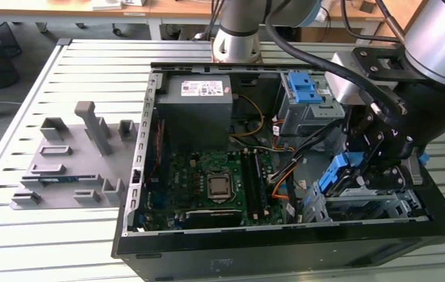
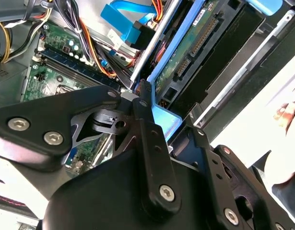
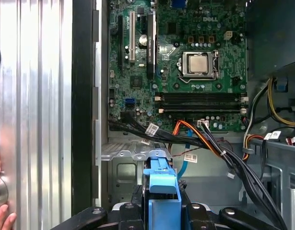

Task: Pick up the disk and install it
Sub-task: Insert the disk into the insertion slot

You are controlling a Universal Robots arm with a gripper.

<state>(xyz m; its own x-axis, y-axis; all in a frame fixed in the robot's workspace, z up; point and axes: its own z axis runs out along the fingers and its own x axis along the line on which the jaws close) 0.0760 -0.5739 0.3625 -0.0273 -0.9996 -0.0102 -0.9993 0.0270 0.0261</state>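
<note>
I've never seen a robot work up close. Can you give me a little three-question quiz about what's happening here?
1. True or false: the gripper is shut on the disk.
2. The disk's plastic carrier is: A) red B) blue C) green.
3. Fill in: the gripper holds the disk at a corner of the open computer ___.
Key: 1 true; 2 B; 3 case.

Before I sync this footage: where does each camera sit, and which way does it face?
Exterior view: off the arm, looking down into the open computer case; shows the arm and gripper.
First wrist view: on the wrist, facing the motherboard past the gripper.
Second wrist view: on the wrist, close behind the fingers.
Shared: both wrist views show the disk between the fingers.
</note>
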